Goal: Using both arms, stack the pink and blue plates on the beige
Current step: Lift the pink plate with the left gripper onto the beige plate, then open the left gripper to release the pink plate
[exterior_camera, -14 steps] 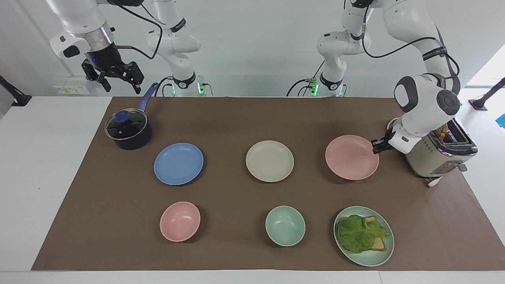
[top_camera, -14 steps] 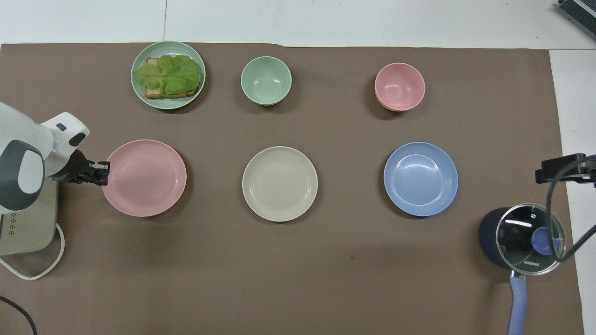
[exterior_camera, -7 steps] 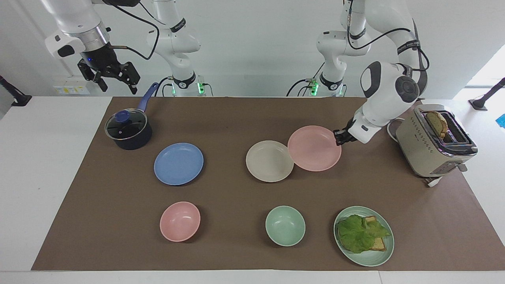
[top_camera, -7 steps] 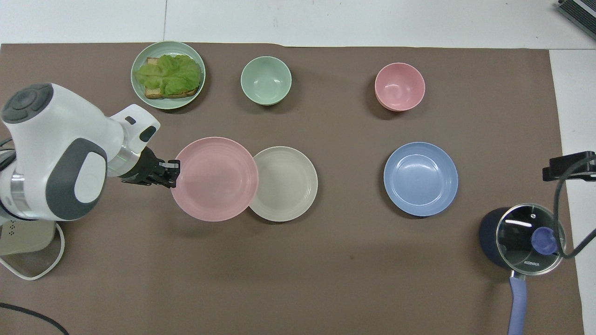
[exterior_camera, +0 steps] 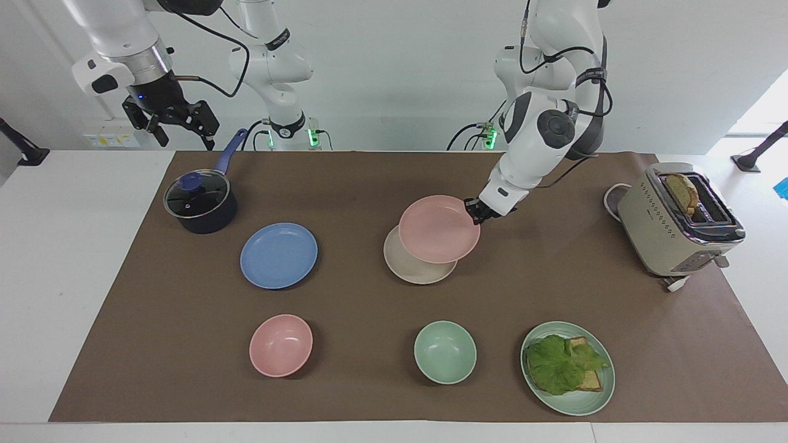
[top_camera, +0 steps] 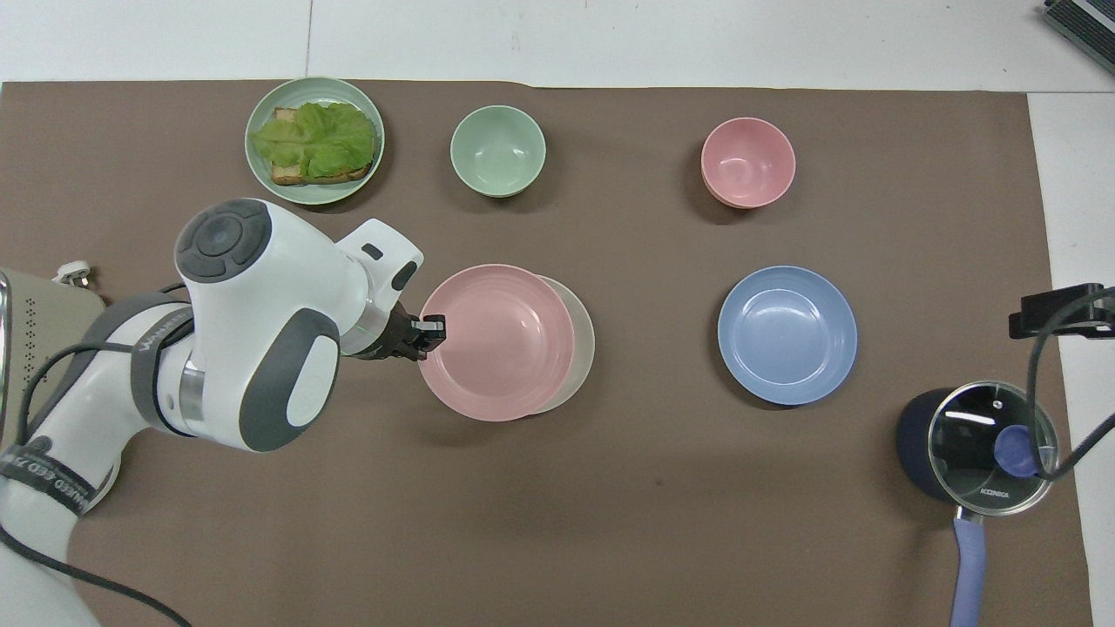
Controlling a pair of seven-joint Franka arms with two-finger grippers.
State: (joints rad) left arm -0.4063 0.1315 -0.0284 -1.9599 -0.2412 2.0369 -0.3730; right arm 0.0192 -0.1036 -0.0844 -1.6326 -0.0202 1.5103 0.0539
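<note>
The brown paper-covered worktop (exterior_camera: 369, 184) carries every item shown. My left arm (exterior_camera: 542, 123) reaches in over its middle; my right arm (exterior_camera: 117, 43) waits raised above the pot corner, with its claw (exterior_camera: 175, 126) open and empty over the dark blue saucepan with a glass lid (exterior_camera: 200, 204).

The pale pink shallow round matte plate (exterior_camera: 438, 229) hangs in my left claw (exterior_camera: 476, 210), which is pinched tight on its rim. In the overhead view, with twelve o'clock pointing away from me, the grip sits at the plate's nine o'clock (top_camera: 429, 329). I hold the plate level above the cream-beige shallow round matte plate (exterior_camera: 418, 271), which lies flat at the worktop's centre.

The relation that governs the next move: the pink plate's centre lies slightly toward nine o'clock of the beige plate's centre (top_camera: 582, 344), so a beige crescent shows from about one to five o'clock. I judge that a short shift toward three o'clock, then a descent, would seat it concentrically.

The periwinkle blue shallow round matte plate (top_camera: 787, 335) rests flat at three o'clock of the beige plate, well apart from it, at my right arm's end, so my right claw (top_camera: 1054, 313) is the nearer one for it.
</note>
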